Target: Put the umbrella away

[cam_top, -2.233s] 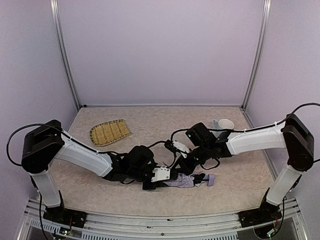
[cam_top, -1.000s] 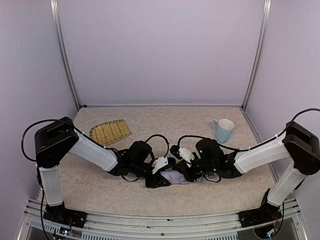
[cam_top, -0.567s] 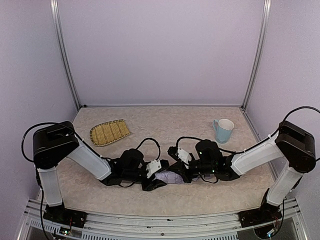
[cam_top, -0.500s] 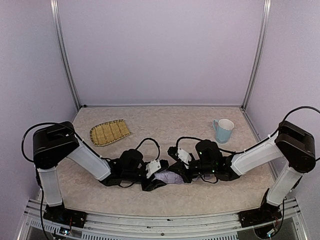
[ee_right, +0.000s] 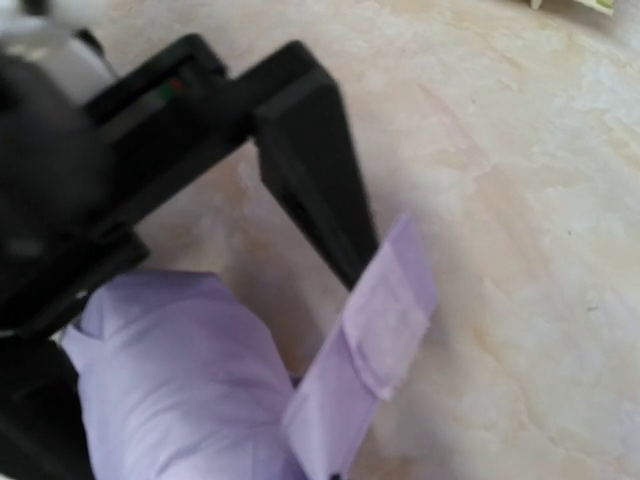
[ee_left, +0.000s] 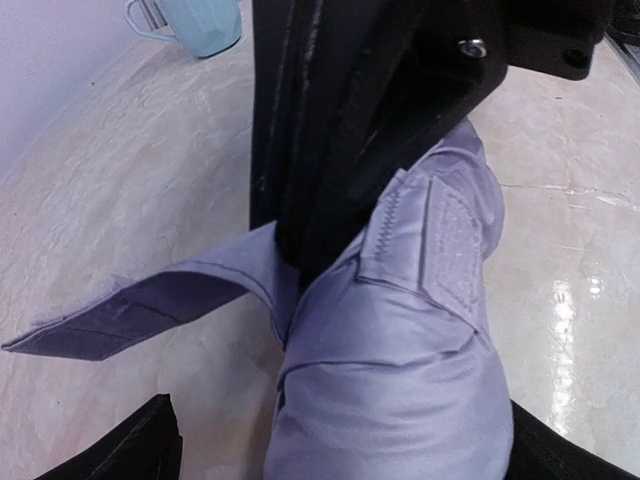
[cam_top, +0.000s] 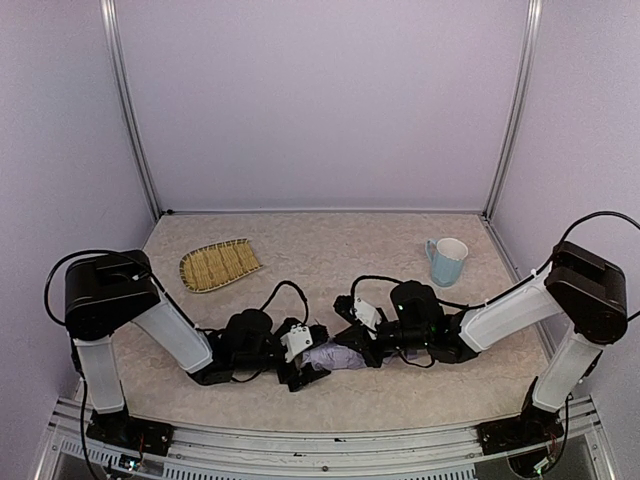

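Lavender umbrella (cam_top: pixel 335 356) looks soft, light (slippery fabric): right claw (cam_top: pixel 352 345) pinches its fold, left claw (cam_top: pixel 312 368) spread wide; grasp the bundle's middle.

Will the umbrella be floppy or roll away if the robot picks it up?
Probably floppy outside: the umbrella fabric is wrinkled and its strap lies loose. It looks bundled and rounded, so it might roll a little.

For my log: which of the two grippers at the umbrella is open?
The left gripper: its fingers stand wide either side of the umbrella; the right gripper is pinched shut on its fabric.
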Motion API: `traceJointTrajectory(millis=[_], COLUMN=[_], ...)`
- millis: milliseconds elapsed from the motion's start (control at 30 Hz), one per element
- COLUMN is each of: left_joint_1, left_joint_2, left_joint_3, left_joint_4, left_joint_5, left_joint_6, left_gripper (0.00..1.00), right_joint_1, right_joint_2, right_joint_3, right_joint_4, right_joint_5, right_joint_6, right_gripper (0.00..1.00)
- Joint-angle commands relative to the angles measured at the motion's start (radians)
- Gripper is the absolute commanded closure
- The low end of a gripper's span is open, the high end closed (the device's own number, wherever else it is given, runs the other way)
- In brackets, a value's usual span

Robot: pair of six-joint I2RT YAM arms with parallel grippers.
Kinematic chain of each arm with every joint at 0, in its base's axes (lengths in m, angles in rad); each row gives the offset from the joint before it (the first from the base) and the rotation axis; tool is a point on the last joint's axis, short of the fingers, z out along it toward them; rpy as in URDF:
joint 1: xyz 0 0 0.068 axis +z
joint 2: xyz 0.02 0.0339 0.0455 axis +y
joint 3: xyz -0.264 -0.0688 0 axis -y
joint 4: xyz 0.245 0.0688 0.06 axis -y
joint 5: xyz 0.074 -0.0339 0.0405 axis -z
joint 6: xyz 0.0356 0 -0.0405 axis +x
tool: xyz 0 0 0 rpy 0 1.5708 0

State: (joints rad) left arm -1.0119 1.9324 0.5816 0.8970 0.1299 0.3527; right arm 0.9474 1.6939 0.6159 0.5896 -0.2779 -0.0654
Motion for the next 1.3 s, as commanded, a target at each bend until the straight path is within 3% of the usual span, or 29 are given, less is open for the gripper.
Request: traceJointTrajectory(millis=[0,233,433,467,567,600,700,767,833,933,1033,1267], left_joint_1=[-0.013,-0.02,-0.036,-0.03,-0.013,-0.021,-0.031,-0.01,0.006,-0.011,-0.038,-0.008], left_joint_2=[-0.036,-0.097,-0.221,-0.244,-0.224,-0.199,-0.198,-0.197,-0.18,-0.157,-0.095,0.035], left_joint_3=[-0.073,-0.182,-0.295,-0.264,-0.025,-0.019,-0.133,-0.158,-0.165,-0.15,-0.103,-0.056], left_joint_4=[0.107,0.265,0.516,0.451,-0.082,-0.101,0.1,0.116,0.126,0.115,0.102,0.262], left_joint_5=[-0.041,-0.021,-0.131,-0.155,-0.033,0.003,0.033,0.052,0.091,0.119,0.044,0.03], left_joint_6=[0.044,0.054,-0.031,-0.066,-0.068,-0.073,-0.041,-0.033,-0.015,0.03,0.067,0.036], left_gripper=[0.01,0.01,0.01,0.01,0.02,0.06,0.14,0.27,0.3,0.26,0.16,0.14], right_joint_1=[0.015,0.015,0.015,0.015,0.016,0.015,0.016,0.016,0.016,0.015,0.017,0.015], right_joint_2=[0.042,0.052,0.053,0.055,0.055,0.055,0.053,0.052,0.053,0.054,0.05,0.059], right_joint_3=[-0.012,-0.004,-0.003,-0.003,-0.002,-0.004,-0.004,-0.009,-0.011,-0.007,-0.013,-0.005], right_joint_4=[-0.112,-0.117,-0.119,-0.119,-0.117,-0.116,-0.109,-0.101,-0.096,-0.099,-0.09,-0.096], right_joint_5=[-0.011,-0.012,-0.015,-0.015,-0.01,-0.009,-0.009,-0.011,-0.014,-0.01,-0.008,-0.014], right_joint_6=[-0.013,-0.015,-0.013,-0.013,-0.009,-0.007,0.0,0.002,0.003,0.004,0.007,0.003], right_gripper=[1.0,1.0,1.0,1.0,1.0,1.0,1.0,1.0,1.0,1.0,1.0,1.0])
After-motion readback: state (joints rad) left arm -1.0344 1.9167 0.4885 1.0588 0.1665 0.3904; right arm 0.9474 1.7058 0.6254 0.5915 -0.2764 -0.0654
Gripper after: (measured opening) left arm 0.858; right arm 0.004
